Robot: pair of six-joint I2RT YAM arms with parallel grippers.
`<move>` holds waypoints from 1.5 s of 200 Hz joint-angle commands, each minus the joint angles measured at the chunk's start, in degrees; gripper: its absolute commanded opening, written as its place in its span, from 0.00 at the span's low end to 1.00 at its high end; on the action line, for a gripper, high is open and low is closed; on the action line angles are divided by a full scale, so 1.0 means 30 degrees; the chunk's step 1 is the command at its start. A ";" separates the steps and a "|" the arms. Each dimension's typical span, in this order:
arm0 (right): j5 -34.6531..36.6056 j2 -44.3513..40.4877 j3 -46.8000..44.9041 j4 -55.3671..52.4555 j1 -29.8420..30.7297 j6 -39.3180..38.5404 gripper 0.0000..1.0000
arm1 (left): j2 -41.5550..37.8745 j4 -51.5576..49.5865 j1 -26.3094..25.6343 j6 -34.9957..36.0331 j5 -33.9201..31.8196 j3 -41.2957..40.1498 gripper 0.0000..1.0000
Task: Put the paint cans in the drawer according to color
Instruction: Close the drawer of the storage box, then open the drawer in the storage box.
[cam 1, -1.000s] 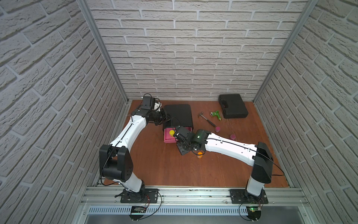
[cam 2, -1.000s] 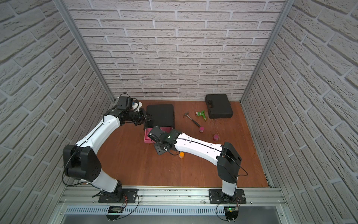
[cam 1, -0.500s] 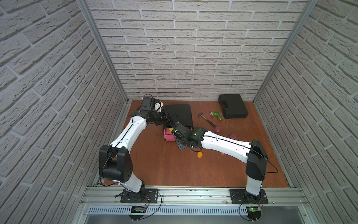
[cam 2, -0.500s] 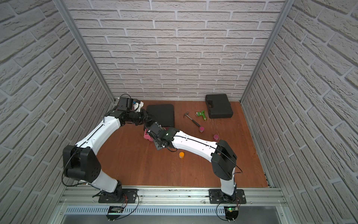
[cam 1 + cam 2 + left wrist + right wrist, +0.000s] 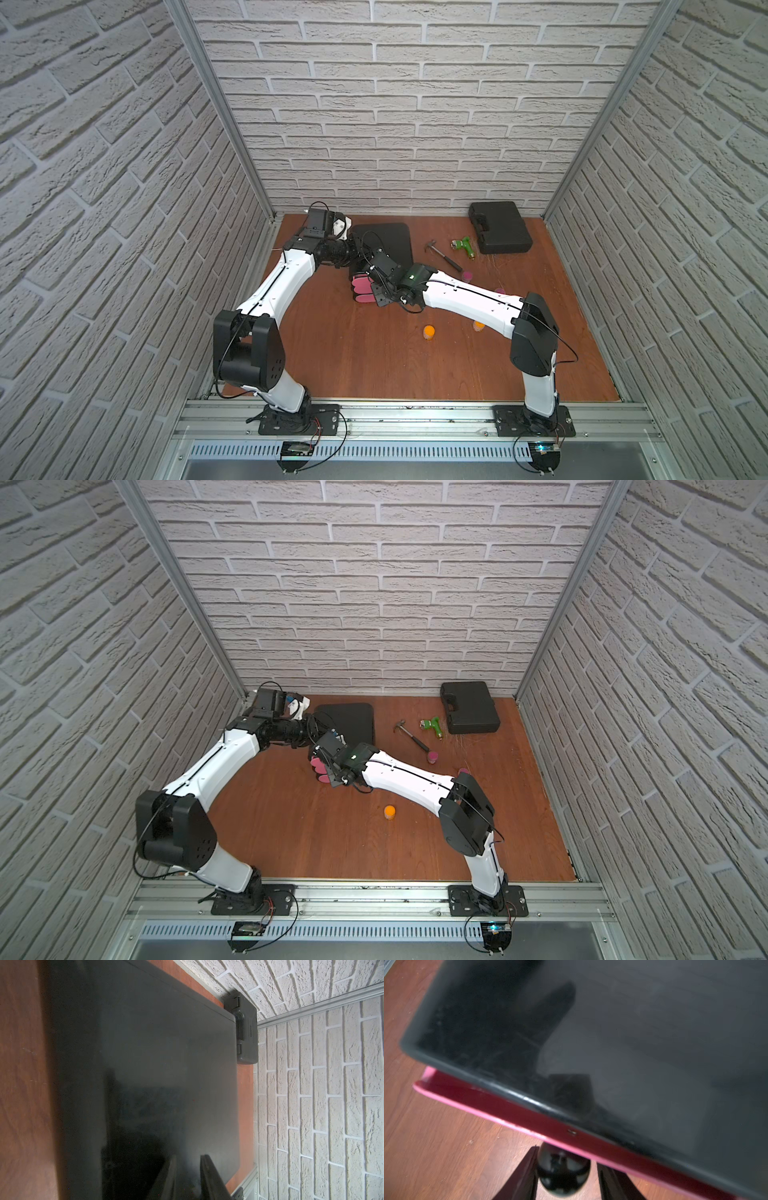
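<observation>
The drawer chest shows its black top (image 5: 384,241) and pink fronts (image 5: 360,287) at the back left in both top views. My right gripper (image 5: 566,1156) is open around the top drawer's round black knob (image 5: 562,1172). One finger touches the knob and the other stands a little off it. That drawer's pink front (image 5: 508,1113) sits just out from the chest. My left gripper (image 5: 188,1156) hangs part open over the chest's black top (image 5: 166,1053), holding nothing. Two orange paint cans (image 5: 429,331) (image 5: 478,325) and two magenta ones (image 5: 468,275) (image 5: 499,291) stand on the floor.
A flat black tool case (image 5: 500,227) lies at the back right, with a green toy drill (image 5: 464,246) and a small hammer (image 5: 442,257) beside it. Brick walls close in three sides. My right arm crosses above the nearer orange can's side.
My right gripper has moved toward the chest with the knob between its fingers, and the top drawer has slid almost fully in. The yellow can seen inside it is now hidden. The left arm stayed put.
</observation>
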 commanded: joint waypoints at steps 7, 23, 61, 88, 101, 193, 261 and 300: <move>0.1124 -0.0108 0.0551 0.0730 -0.0203 0.0090 0.49 | 0.1240 -0.2949 -0.0152 0.0364 -0.1395 -0.1149 0.27; 0.1436 -0.0104 0.0682 0.0610 -0.0211 0.0258 0.51 | 0.1198 -0.3013 -0.0154 0.0357 -0.1355 -0.1161 0.28; 0.2271 0.0509 0.0685 0.0414 -0.0189 0.1166 0.51 | 0.0992 -0.3233 -0.0204 0.0357 -0.1285 -0.1043 0.28; 0.2028 0.0774 0.0692 0.0316 -0.0165 0.2027 0.52 | 0.0962 -0.3261 -0.0200 0.0357 -0.1315 -0.1027 0.29; 0.1908 0.0731 0.0372 0.0343 -0.0081 0.2782 0.52 | 0.1027 -0.3285 -0.0204 0.0408 -0.1314 -0.1078 0.29; 0.1201 -0.1789 -0.5150 0.5472 0.0404 0.4528 0.73 | 0.1470 -0.3723 -0.0153 0.0992 -0.1285 -0.0769 0.29; 0.1811 -0.0543 -0.4777 0.7360 0.0860 0.3720 0.80 | 0.1779 -0.4054 -0.0036 0.1292 -0.1314 -0.0908 0.29; 0.2758 0.0383 -0.4118 0.7077 0.1358 0.3286 0.83 | 0.2011 -0.4072 -0.0054 0.1422 -0.1285 -0.0959 0.29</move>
